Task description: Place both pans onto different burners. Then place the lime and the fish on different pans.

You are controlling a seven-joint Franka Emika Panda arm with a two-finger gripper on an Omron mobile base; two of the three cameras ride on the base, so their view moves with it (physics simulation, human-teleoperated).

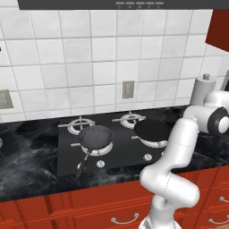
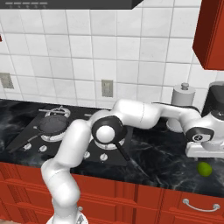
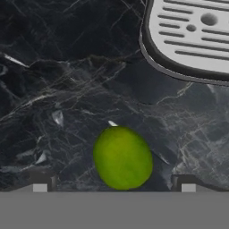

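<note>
The grey-black pan [image 1: 95,136] [image 2: 51,124] sits on the front left burner, its long handle pointing at the counter's front. On the front right burner rests the black pan [image 1: 152,129] [image 2: 117,131], partly behind my elbow. The two rear burners [image 1: 80,124] [image 1: 129,119] are bare. The lime [image 2: 204,169] [image 3: 122,157] lies on the dark marble counter, right of the cooktop and near the front edge. My gripper [image 2: 204,158] [image 3: 114,185] hangs open just above it, one fingertip on each side of the fruit, holding nothing. The fish is out of view.
A coffee machine [image 2: 216,100] stands at the far right, its grey slotted drip tray [image 3: 192,40] just behind the lime. A silver canister [image 2: 183,98] stands by the wall. Red drawers run below the counter edge, with knobs along the cooktop's front.
</note>
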